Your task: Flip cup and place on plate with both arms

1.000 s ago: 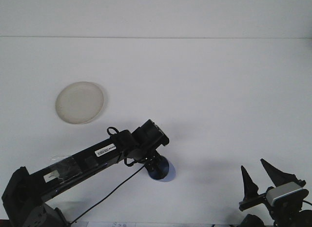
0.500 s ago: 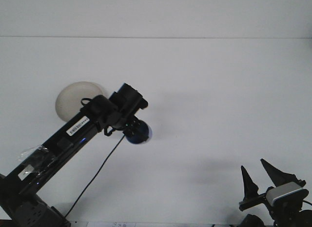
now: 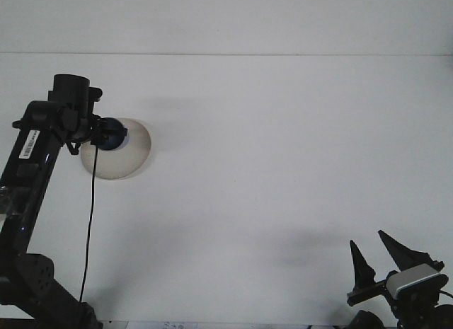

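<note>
— Cup (image 3: 113, 136) first: where is it?

— Upper left of the frame, dark blue, at the tip of the left arm (image 3: 32, 173). It overlaps the left part of the plate (image 3: 131, 156) in the picture. Whether it touches the plate or hangs above it, I cannot tell from this single view.

— And the plate itself?

— Round, pale, translucent-looking, lying flat on the white table (image 3: 283, 166) in the upper left. Its right and lower parts are bare; the arm's wrist and the cup cover its left edge.

— What is the left gripper (image 3: 106, 134) doing?

— It is clamped on the cup. The fingers themselves are mostly hidden behind the black wrist housing, but the cup sits right at the tip and is carried there. A thin black cable (image 3: 90, 223) hangs down from the wrist toward the bottom left.

— Is the cup upright or upside down?

— Too small and dark to say.

— The other arm?

— Only the right gripper (image 3: 379, 262) shows, in the lower right corner, well apart from the plate. Its two pointed black fingers (image 3: 359, 264) stand spread in a V with nothing between them. A pale grey block sits just below them.
</note>
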Available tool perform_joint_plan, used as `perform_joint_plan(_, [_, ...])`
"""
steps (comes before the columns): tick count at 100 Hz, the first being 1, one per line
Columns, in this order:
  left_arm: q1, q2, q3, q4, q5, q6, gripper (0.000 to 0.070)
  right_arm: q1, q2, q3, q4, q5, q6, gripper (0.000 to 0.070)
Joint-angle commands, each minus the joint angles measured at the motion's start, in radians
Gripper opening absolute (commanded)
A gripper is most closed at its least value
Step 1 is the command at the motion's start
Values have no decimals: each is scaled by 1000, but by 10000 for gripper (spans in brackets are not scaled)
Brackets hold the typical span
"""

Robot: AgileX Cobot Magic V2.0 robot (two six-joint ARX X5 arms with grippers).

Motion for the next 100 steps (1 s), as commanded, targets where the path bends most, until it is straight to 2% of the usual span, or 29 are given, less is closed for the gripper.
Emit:
perform_joint_plan(1, [15, 39, 23, 3, 2, -16, 5, 8, 1, 2, 9, 1, 6, 420])
perform_joint_plan(46, [69, 205, 23, 73, 2, -20, 5, 8, 1, 2, 9, 0, 6, 419])
perform_joint_plan(100, [70, 235, 23, 85, 2, -46, 5, 8, 1, 2, 9, 2, 6, 419])
